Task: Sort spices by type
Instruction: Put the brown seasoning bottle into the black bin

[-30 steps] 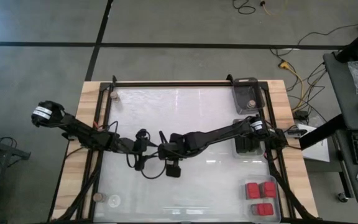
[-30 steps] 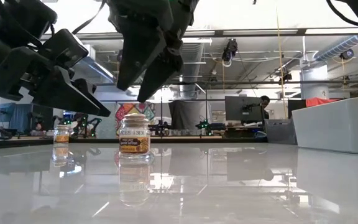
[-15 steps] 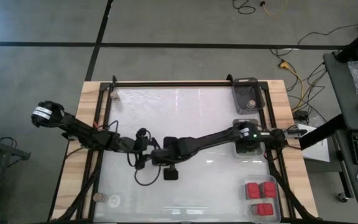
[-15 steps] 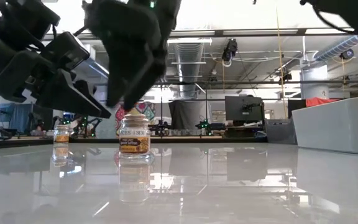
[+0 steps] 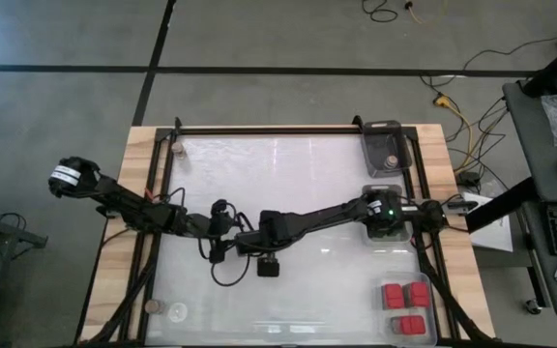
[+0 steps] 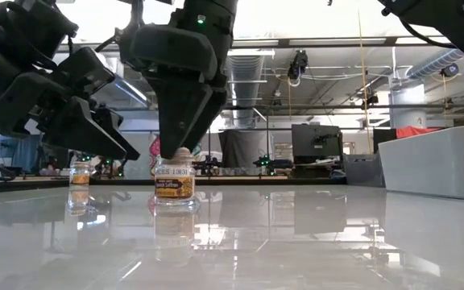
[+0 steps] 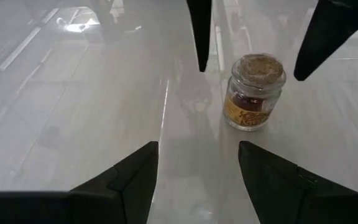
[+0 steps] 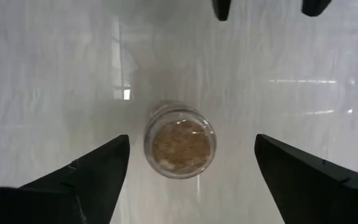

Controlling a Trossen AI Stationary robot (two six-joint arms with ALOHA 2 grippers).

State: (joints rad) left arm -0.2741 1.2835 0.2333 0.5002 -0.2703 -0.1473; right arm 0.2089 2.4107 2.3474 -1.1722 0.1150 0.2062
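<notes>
The surface (image 5: 337, 179) is a wide, glossy white sheet set in a pale wooden border, shiny enough to mirror the things on it.

Two dark jointed arms reach over it and meet near its middle. The right pincer (image 8: 188, 162) hangs straight above a small jar, its two tapered black fingers spread wide apart on either side of the lid and clear of the glass. The left pincer (image 7: 197, 171) sits just beside it, pointed at the same jar, with its wedge-shaped fingers parted and nothing between them.

Clear plastic trays line the right edge. The one at the far right corner (image 5: 383, 145) holds one round jar; the middle one (image 5: 387, 232) is largely hidden by the right arm; the one at the near right corner (image 5: 406, 309) holds the red blocks (image 5: 403, 296), flat rectangles lying side by side.

The jar (image 6: 174, 179) under the right pincer is a squat round glass pot with a brownish label and a grainy tan top, standing upright near the centre of the surface. Another jar (image 6: 80, 173) of the same shape stands upright farther off, and two round tops (image 5: 163, 309) show at the near left corner.
</notes>
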